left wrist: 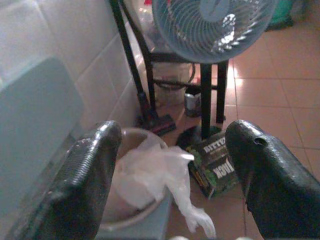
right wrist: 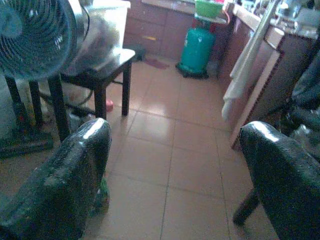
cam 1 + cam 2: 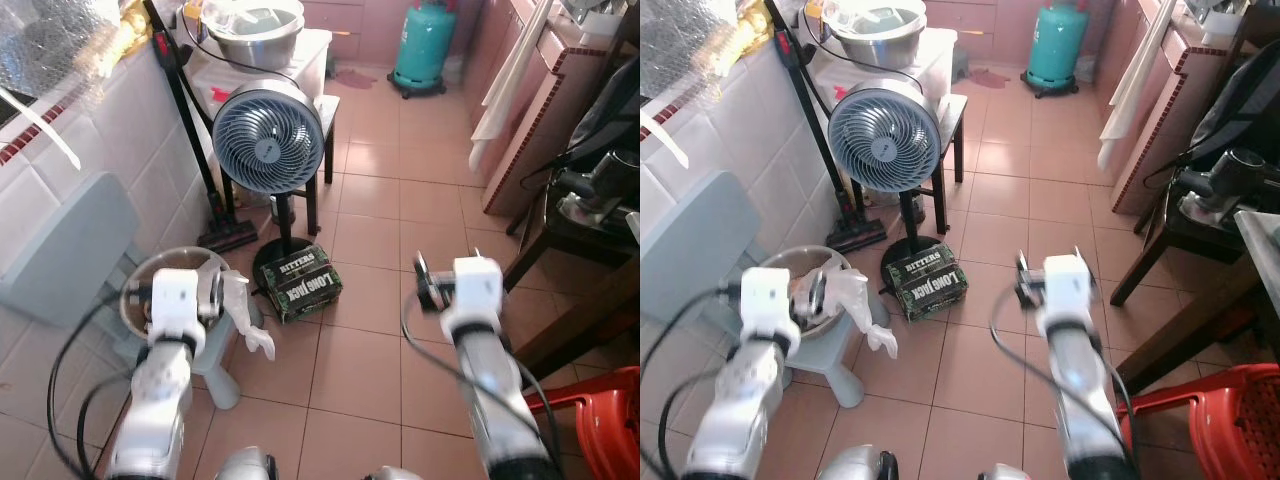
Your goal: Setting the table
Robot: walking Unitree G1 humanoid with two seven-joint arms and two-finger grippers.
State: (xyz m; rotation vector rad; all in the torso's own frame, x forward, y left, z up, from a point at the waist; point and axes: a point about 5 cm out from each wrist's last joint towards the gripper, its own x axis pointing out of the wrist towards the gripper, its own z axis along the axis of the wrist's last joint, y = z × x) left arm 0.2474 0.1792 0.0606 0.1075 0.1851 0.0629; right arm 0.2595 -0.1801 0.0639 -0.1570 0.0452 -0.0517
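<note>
I have both arms raised ahead of me over a tiled kitchen floor [image 3: 380,370]. My left gripper [image 1: 172,165] hangs in the lower left of the head view, above a round basin [image 3: 140,300] that sits on a small pale stool [image 3: 222,385]; a crumpled white plastic bag [image 3: 245,315] spills over the basin's rim. In the left wrist view its fingers [image 1: 90,170] stand wide apart with nothing between them. My right gripper [image 2: 175,175] is at lower centre-right of the head view, over bare tiles, its fingers [image 2: 70,175] also spread wide and empty.

Between the two arms, just below centre, a dark box printed "BITTERS LONG JACK" [image 3: 302,283] lies on the floor against the base of a grey pedestal fan [image 3: 267,140]. A stick vacuum [image 3: 195,140] leans on the tiled wall at the left. Behind the fan, a dark stool [image 3: 325,125] carries a white container with a metal bowl [image 3: 255,30] on top. A teal gas cylinder [image 3: 425,45] stands at top centre-right. A white cloth [image 3: 505,85] hangs off the counter on the right. A dark wooden chair [image 3: 570,235] holding an appliance sits at the right edge, and a red plastic chair [image 3: 600,420] fills the lower right corner. I can make out no tableware near either gripper.
</note>
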